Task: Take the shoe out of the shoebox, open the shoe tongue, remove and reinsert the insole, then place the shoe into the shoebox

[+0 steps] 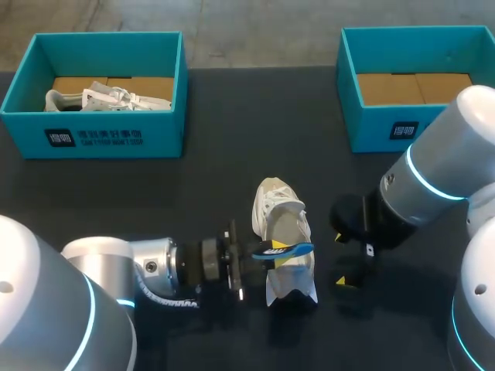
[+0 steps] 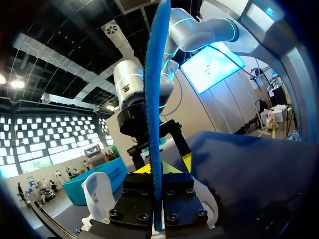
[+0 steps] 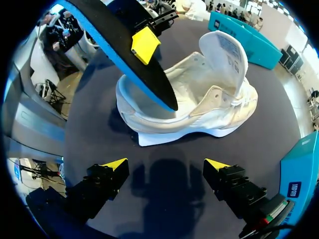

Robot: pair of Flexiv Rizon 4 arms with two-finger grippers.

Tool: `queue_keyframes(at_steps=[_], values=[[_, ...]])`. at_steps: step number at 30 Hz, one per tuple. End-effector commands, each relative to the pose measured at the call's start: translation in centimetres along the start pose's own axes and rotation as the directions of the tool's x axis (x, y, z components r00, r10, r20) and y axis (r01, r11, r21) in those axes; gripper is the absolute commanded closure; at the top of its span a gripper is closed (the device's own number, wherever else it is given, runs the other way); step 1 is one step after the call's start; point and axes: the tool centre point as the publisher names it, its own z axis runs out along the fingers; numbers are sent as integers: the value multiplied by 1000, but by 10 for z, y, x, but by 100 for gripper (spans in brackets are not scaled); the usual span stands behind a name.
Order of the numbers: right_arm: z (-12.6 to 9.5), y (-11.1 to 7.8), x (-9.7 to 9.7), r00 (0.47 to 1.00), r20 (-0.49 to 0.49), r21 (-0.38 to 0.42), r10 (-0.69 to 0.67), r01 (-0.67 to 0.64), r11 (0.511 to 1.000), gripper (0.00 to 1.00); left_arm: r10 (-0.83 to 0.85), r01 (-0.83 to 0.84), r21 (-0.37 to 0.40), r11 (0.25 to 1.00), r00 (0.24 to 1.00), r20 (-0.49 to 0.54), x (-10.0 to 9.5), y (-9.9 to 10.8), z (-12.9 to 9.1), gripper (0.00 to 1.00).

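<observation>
My left gripper (image 1: 255,253) is clamped on the insole (image 1: 288,250), whose tip hangs over the opening of the shoe (image 1: 280,224) on the table between my arms, lying crosswise to the shoe's length, while my right gripper (image 3: 164,167) stands with fingers apart just beside the shoe.

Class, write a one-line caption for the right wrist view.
Left gripper holds blue insole over the white shoe; open right gripper hovers nearby.

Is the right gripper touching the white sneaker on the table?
Apart. In the right wrist view, a strip of bare dark table separates the white fabric sneaker from the open right gripper.
</observation>
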Motion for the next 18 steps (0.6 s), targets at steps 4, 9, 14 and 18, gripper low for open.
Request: queue_keyframes(at_steps=[4, 9, 14, 18], values=[[0, 0, 1, 1000, 3, 2, 0, 0, 1000, 0, 3, -3, -20, 1000, 1000, 8, 0, 8, 7, 100], [0, 0, 1, 1000, 3, 2, 0, 0, 1000, 0, 7, -6, -27, 1000, 1000, 6, -2, 14, 7, 100], [0, 0, 1, 1000, 3, 2, 0, 0, 1000, 0, 9, -9, -32, 999, 1000, -5, -3, 21, 6, 100], [0, 0, 1, 1000, 3, 2, 0, 0, 1000, 0, 15, -16, -34, 999, 1000, -14, -4, 27, 4, 100]])
